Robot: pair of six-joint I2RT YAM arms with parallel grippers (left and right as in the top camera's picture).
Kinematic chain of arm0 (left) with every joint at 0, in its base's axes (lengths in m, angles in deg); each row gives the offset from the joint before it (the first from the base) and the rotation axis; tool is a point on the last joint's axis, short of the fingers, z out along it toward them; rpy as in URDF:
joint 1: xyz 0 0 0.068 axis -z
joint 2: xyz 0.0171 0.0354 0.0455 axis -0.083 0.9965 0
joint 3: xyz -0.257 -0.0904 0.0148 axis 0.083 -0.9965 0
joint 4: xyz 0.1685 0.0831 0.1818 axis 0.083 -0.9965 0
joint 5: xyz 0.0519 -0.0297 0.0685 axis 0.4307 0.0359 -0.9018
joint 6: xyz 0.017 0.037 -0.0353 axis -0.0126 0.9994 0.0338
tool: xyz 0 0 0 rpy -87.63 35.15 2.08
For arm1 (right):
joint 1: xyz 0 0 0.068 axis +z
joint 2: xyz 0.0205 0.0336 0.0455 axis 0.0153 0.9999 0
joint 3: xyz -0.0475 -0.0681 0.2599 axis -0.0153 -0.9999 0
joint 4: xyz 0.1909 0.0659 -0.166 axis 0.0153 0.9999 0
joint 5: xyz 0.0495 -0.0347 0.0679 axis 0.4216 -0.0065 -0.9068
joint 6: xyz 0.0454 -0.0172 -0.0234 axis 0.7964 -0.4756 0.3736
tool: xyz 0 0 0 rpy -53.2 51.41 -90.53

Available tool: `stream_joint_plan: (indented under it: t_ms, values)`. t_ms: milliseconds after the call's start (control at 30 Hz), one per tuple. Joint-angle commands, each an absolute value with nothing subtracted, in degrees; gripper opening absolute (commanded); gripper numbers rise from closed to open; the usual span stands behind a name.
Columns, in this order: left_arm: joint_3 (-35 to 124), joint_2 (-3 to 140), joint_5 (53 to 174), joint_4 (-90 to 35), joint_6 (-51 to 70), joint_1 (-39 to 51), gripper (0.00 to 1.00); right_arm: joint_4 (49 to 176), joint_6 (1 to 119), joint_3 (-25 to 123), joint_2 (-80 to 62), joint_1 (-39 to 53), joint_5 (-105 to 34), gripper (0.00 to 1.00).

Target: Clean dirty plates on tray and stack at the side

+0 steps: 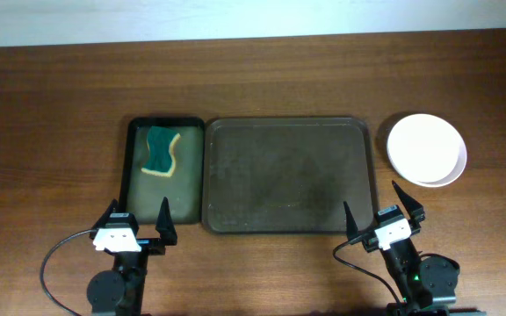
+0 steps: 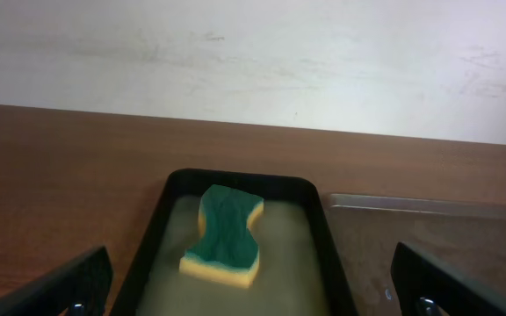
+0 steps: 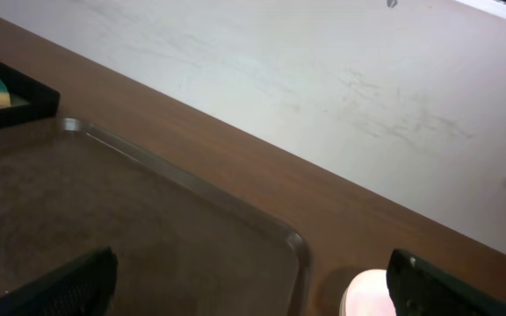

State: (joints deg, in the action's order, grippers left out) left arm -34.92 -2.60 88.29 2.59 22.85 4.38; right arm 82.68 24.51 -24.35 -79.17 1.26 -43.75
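A stack of white plates point(image 1: 426, 150) sits on the bare wood tabletop to the right of the large dark-brown tray point(image 1: 289, 175), which has nothing on it. A bright edge of the plates shows at the bottom of the right wrist view point(image 3: 365, 294), beside the tray's corner point(image 3: 235, 219). How many plates are in the stack I cannot tell. My left gripper point(image 1: 137, 220) is open and empty near the front of the table. My right gripper point(image 1: 383, 210) is open and empty at the tray's front right corner.
A narrow dark tray point(image 1: 165, 167) left of the brown tray holds a green and yellow sponge point(image 1: 162, 150), seen ahead in the left wrist view point(image 2: 225, 233). A white wall stands behind the table.
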Motion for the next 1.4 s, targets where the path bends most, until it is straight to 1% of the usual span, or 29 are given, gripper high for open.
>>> stream_joint_plan:
  t_ms: [0, 133, 167, 333, 367, 467, 1367]
  values:
    - [-35.03, -2.93, 87.67, 2.13, 23.38, 4.62, 0.99, 83.05, 24.16, -24.61, -79.65, 1.63, -43.55, 0.99]
    - [-35.03, -2.93, 87.67, 2.13, 23.38, 4.62, 0.99, 82.98, 24.29, -24.61, -79.65, 1.63, -43.48, 0.98]
    - [-35.03, -2.93, 87.67, 2.13, 23.38, 4.62, 0.99, 82.72, 25.84, -24.61, -79.65, 1.61, -43.26, 0.98]
    - [-35.03, -2.93, 87.67, 2.13, 23.38, 4.62, 0.99, 82.61, 41.45, -24.61, -79.65, 1.57, -35.11, 0.98]
    - [-35.03, -2.93, 87.65, 2.13, 23.38, 4.62, 0.99, 82.50, 46.91, -24.61, -79.65, 1.57, -32.18, 0.98]
    - [-35.03, -2.93, 87.67, 2.13, 23.38, 4.62, 0.99, 82.72, 49.99, -24.61, -79.65, 1.57, -30.63, 0.98]
    - [-35.03, -2.93, 87.65, 2.13, 23.38, 4.62, 0.99, 84.16, 49.93, -24.61, -79.54, 1.57, -30.35, 0.98]
